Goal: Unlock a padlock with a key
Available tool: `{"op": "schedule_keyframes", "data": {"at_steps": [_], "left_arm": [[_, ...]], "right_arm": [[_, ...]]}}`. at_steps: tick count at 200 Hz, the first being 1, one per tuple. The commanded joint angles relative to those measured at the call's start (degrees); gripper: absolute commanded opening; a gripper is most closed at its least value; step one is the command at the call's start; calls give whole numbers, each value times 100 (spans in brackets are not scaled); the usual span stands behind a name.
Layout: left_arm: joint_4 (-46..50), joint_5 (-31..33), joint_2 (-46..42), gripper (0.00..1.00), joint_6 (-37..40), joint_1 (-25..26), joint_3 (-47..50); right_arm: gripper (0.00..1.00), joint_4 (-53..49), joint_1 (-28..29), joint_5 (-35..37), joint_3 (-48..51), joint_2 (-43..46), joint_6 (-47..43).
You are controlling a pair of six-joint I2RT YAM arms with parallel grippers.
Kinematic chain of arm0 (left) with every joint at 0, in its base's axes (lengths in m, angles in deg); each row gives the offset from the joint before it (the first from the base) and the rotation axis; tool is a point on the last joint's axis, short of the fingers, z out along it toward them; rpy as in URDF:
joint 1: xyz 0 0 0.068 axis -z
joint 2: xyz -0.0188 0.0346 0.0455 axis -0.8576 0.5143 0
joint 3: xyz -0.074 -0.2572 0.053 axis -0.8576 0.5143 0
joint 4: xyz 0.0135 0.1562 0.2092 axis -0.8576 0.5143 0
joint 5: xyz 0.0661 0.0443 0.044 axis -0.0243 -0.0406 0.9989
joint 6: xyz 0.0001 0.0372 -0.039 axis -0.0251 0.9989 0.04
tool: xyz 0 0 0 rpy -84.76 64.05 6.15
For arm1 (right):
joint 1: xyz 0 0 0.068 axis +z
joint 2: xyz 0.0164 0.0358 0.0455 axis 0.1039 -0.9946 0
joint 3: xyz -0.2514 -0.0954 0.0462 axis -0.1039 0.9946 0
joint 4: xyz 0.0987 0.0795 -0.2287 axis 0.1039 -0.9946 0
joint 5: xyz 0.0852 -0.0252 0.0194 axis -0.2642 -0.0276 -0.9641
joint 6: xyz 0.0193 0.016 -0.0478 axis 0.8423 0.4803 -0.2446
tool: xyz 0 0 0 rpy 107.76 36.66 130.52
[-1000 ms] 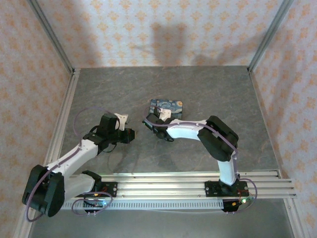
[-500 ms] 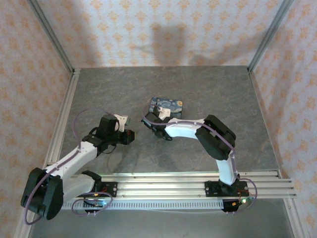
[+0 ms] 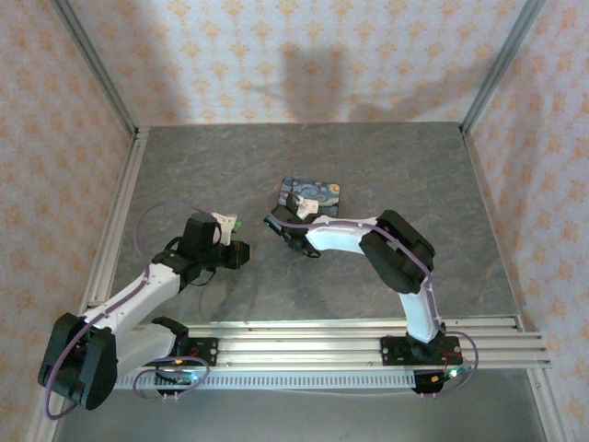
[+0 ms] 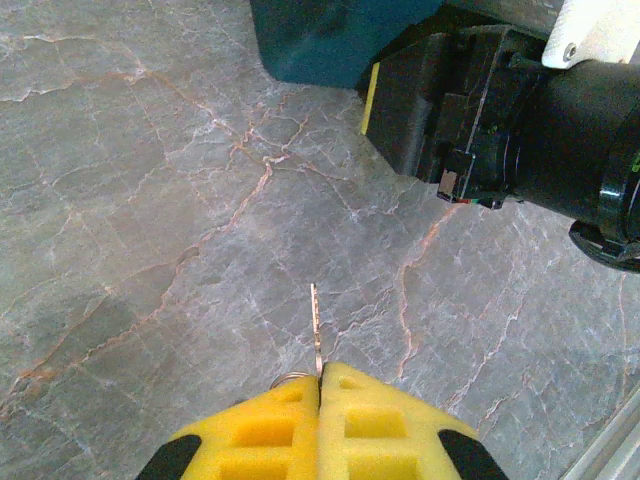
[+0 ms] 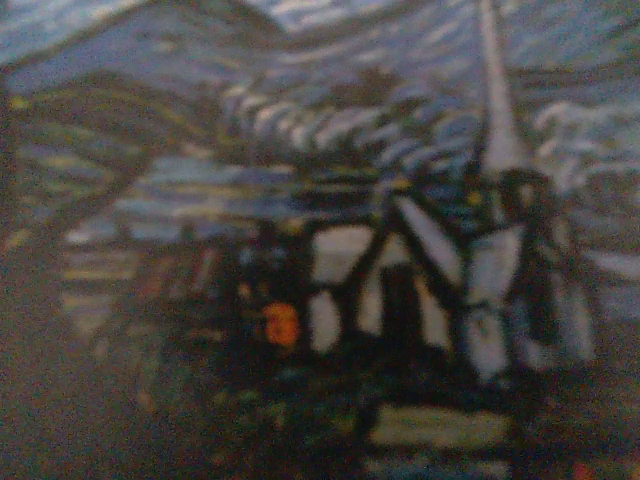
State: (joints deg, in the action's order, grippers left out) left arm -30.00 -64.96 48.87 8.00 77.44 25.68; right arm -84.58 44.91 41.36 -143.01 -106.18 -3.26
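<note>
Key (image 4: 316, 325): slim pale metal sliver, flat and straight, w/ thin wire loop at its base; pinched upright between left fingers (image 4: 375, 430), which are pressed together on it, blade tip held above the surface (image 4: 150, 200). Fingers: yellow moulded plastic, blocky, w/ square recesses; lower part cut off by frame edge. Surface: grey stone-look sheet, matt, crossed by orange-brown veins. Box (image 3: 313, 195): rectangular, blue, painted w/ pale yellow swirls; painted face seen blurred and very close in right wrist view, detail hard to read. Right fingers (image 3: 289, 228): dark cluster just beside box's near edge; spread or closed cannot be told. Right arm wrist (image 4: 560, 120): black cylinder, partly cut off at frame edge.
</note>
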Motion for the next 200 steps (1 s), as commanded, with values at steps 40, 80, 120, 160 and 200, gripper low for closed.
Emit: {"op": "schedule_keyframes", "data": {"at_steps": [40,80,120,160,200], "left_arm": [[-29,-14,-125,0,50,48,100],[-354,-193,-328,0,7,132,210],[-427,-45,-422,0,101,394,241],[-1061,49,-370,0,197,815,497],[-1773,173,-206,0,93,972,817]], "right_arm": [[14,-368,-210,-13,-322,-176,-142],[8,-563,-219,-338,-236,286,-487],[5,-975,-227,-944,-254,755,-541],[2,-1164,-248,-1743,-169,1099,-524],[0,-1678,-312,-2449,-372,1223,-562]]}}
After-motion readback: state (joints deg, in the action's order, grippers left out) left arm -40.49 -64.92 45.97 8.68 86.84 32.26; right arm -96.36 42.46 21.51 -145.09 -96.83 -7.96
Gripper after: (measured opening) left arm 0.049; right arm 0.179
